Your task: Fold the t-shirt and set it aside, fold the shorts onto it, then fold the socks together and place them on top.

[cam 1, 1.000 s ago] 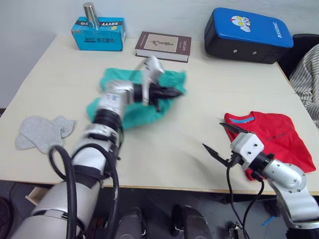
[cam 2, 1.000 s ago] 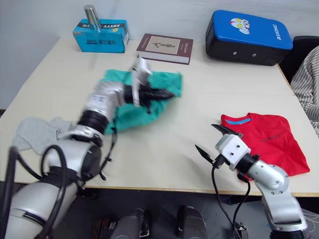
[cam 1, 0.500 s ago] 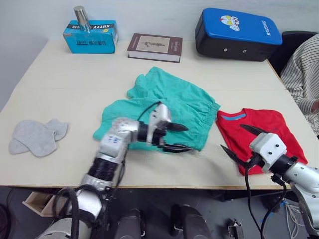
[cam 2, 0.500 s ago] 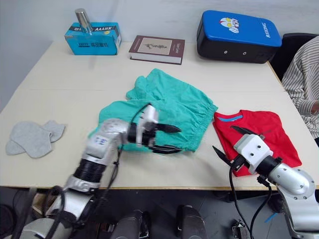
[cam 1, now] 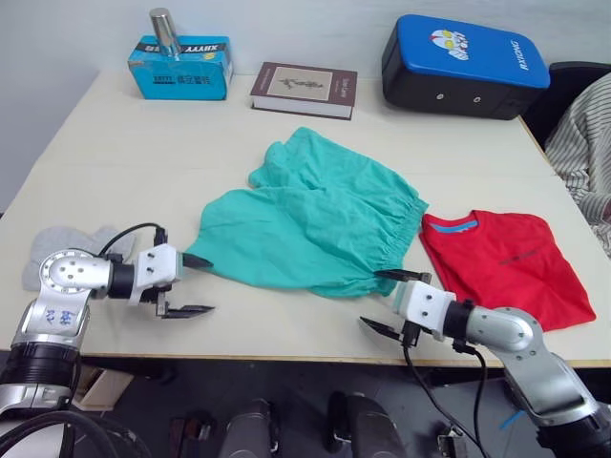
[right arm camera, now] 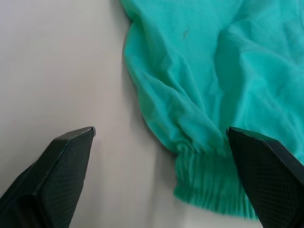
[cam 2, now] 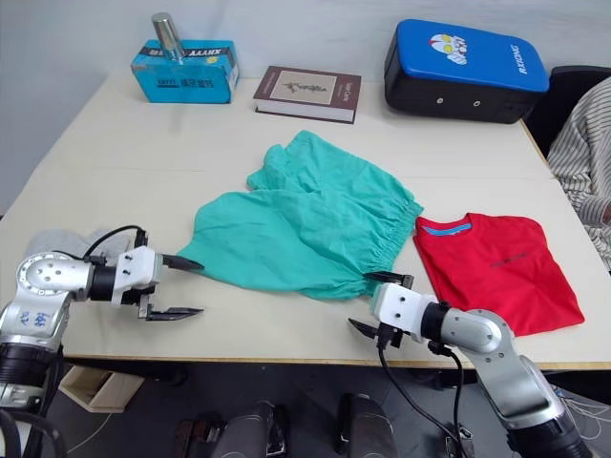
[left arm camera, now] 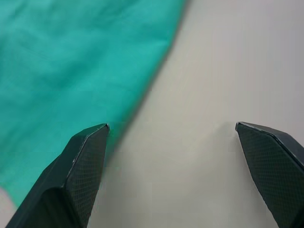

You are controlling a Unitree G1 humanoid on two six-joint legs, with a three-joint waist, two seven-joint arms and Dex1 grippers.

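The teal shorts (cam 1: 315,224) lie spread in the middle of the table, their gathered waistband next to the folded red t-shirt (cam 1: 501,267) at the right. Just off the shorts' left tip my left gripper (cam 1: 208,284) stands open and empty; the left wrist view has the shorts' edge (left arm camera: 71,71) beside one finger (left arm camera: 76,180). My right gripper (cam 1: 377,300) is open at the front edge, close to the waistband's near corner (right arm camera: 209,190), not touching it. The grey socks (cam 1: 52,250) lie at the far left, partly hidden behind my left arm.
Along the back of the table stand a blue tissue box (cam 1: 181,67) with a metal cylinder (cam 1: 164,29) on it, a dark book (cam 1: 304,88) and a blue and black case (cam 1: 463,62). A person's striped sleeve (cam 1: 587,143) shows at the right edge.
My left gripper opened, let go of the shorts and drew back to the left. The shorts now lie spread beside the t-shirt. My right gripper moved left to the waistband corner.
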